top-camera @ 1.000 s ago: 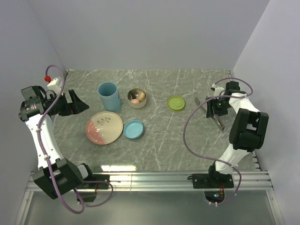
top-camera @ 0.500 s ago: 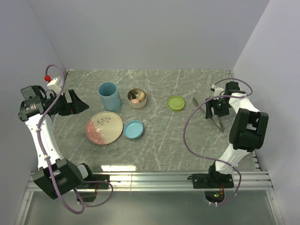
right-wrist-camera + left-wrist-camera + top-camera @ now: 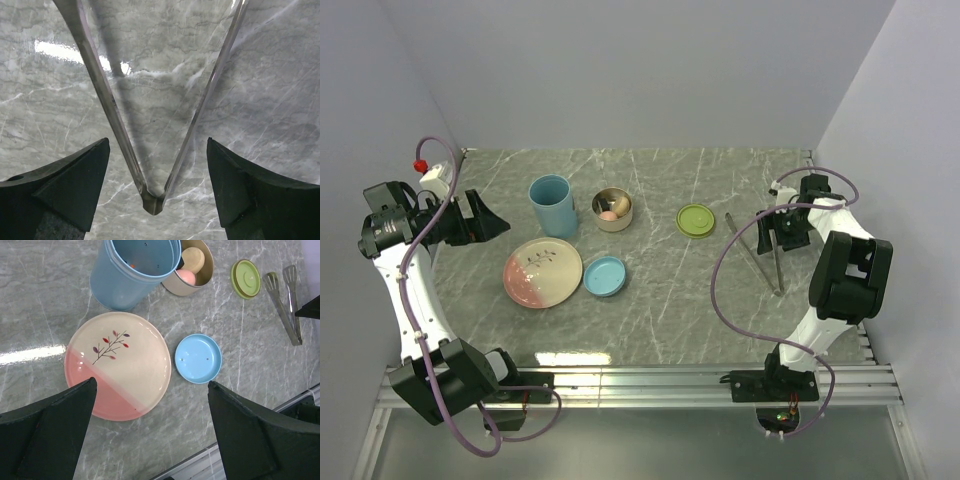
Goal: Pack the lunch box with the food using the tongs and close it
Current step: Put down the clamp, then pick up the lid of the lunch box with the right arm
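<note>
The silver tongs (image 3: 756,257) lie flat on the table at the right, spread in a V. My right gripper (image 3: 783,232) hangs just above them, open. In the right wrist view the joined end of the tongs (image 3: 155,202) sits between the fingers without touching them. Food shows in the round steel bowl (image 3: 612,210): a beige egg (image 3: 192,259) and a pink piece (image 3: 186,276). A tall blue container (image 3: 551,205) stands to the left of the bowl. My left gripper (image 3: 488,222) is open and empty, held high over the table's left side.
A pink-and-cream plate (image 3: 542,272) lies bare at front left, a blue lid (image 3: 605,276) right beside it. A green lid (image 3: 696,220) lies between the steel bowl and the tongs. Grey walls close in both sides; a metal rail runs along the near edge.
My right gripper has opened wider. The tongs have sprung apart into a wider V, their tips reaching further left on the table. The left arm has not moved.
</note>
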